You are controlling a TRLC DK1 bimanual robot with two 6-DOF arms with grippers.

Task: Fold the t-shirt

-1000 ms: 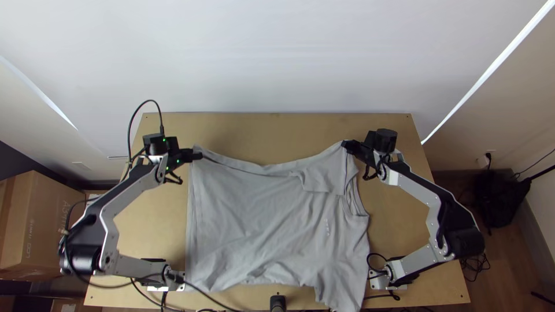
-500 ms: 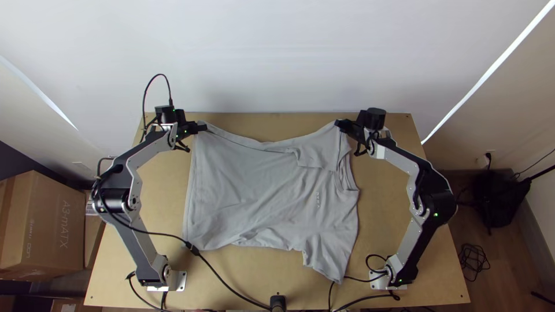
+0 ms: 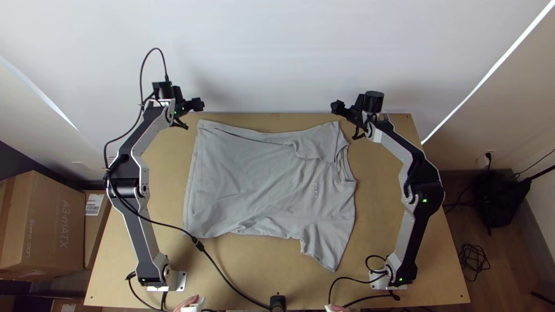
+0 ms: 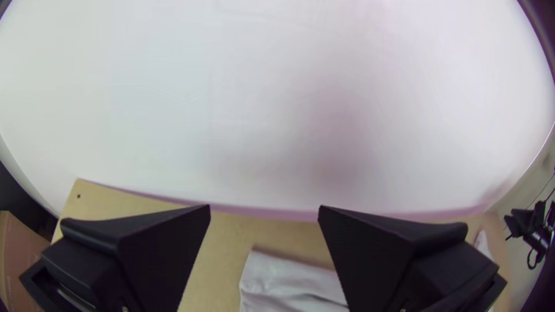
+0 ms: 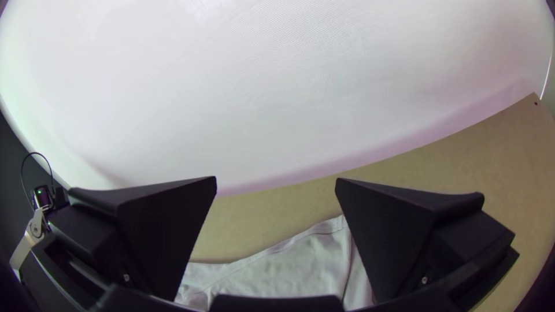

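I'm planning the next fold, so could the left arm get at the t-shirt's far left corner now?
Probably yes: the left gripper is near that corner of the t-shirt, jaws apart, and nothing lies over it.

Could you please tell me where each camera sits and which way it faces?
Top view: high over the table's near edge, looking steeply down on the shirt; left arm and right arm show.
Left wrist view: on that wrist, facing the wall beyond; the left gripper shows.
Right wrist view: on that wrist, facing the wall; the right gripper shows.
Both wrist views share the wall, table and shirt.
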